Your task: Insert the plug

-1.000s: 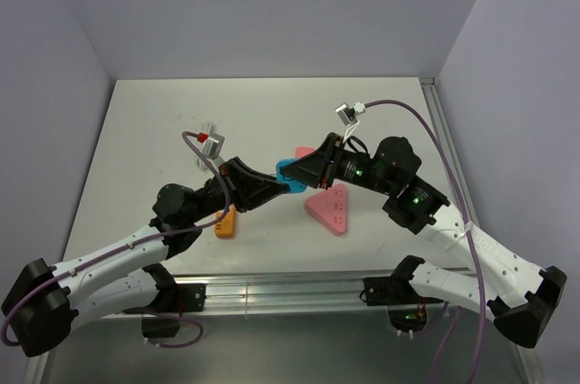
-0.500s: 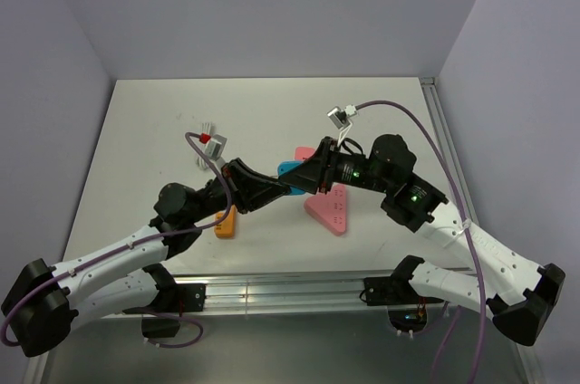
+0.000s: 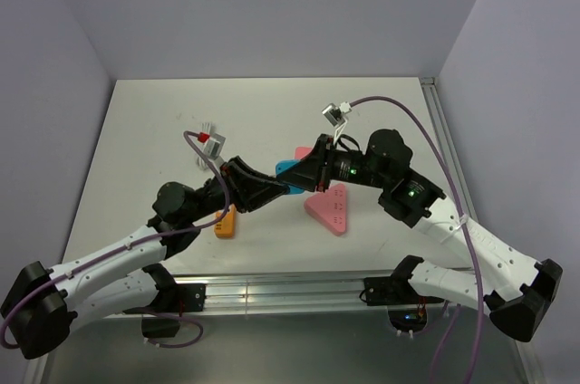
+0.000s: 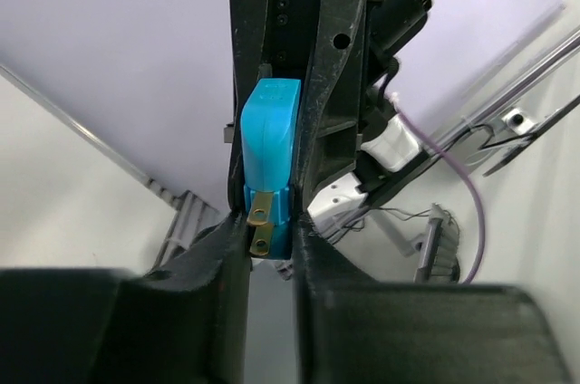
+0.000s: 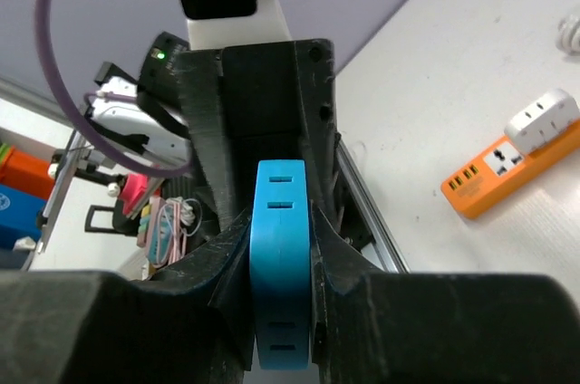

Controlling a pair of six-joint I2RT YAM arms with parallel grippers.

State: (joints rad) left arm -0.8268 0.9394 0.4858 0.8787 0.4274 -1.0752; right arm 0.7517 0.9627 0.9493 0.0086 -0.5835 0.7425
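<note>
The bright-blue plug hangs above the table's middle, between both grippers. In the left wrist view the plug has its brass prongs pointing toward my camera. My left gripper is opening at the prong end. The right gripper's black fingers clamp the plug's body beyond. In the right wrist view my right gripper is shut on the plug's flat sides. From above, the left gripper and right gripper meet tip to tip. The pink triangular socket block lies just right of and below them.
A pink square plug lies behind the grippers, partly hidden. An orange power strip lies under the left arm; it also shows in the right wrist view with a white adapter plugged in. A metal rail runs along the near edge.
The right gripper has closed a little more on the plug and still meets the left gripper. Less of the blue plug shows from above. The left arm has barely shifted.
</note>
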